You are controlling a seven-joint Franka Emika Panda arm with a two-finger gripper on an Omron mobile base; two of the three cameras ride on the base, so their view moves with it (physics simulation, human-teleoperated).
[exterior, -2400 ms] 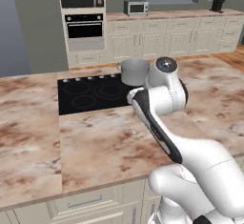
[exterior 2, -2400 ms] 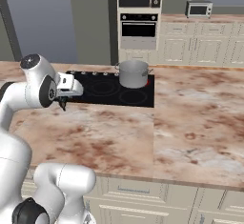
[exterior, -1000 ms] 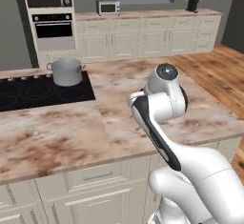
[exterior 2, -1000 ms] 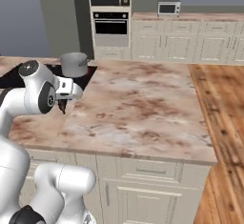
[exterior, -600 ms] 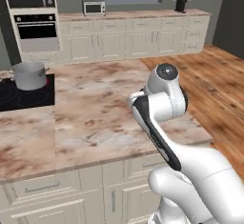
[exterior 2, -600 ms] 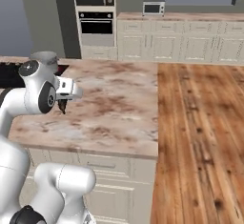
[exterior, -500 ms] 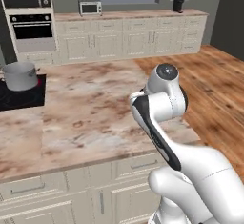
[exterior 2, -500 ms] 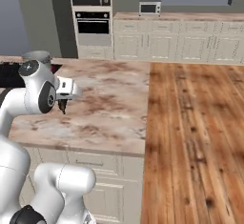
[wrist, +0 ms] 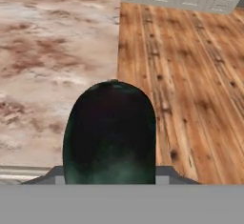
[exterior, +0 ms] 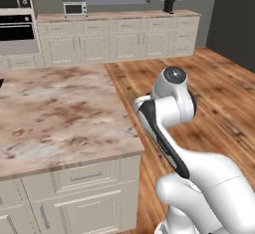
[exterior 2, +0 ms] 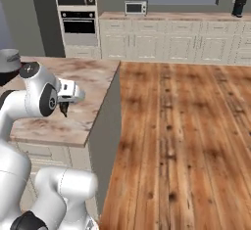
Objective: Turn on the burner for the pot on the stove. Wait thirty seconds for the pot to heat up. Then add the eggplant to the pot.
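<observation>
Driving right along the counter (exterior: 60,113), the base has left the stove barely in sight and the pot (exterior 2: 9,60) far off to the left, so the eggplant (wrist: 109,132), clamped in the gripper (exterior 2: 63,107), must travel back.

Looking forward and down from behind the arm, left and right, over the brown-veined marble island counter (exterior: 60,113) and the plank wood floor (exterior 2: 186,126) beside it. Riding on the hand, close above that counter's edge (wrist: 47,75), floor alongside.
</observation>
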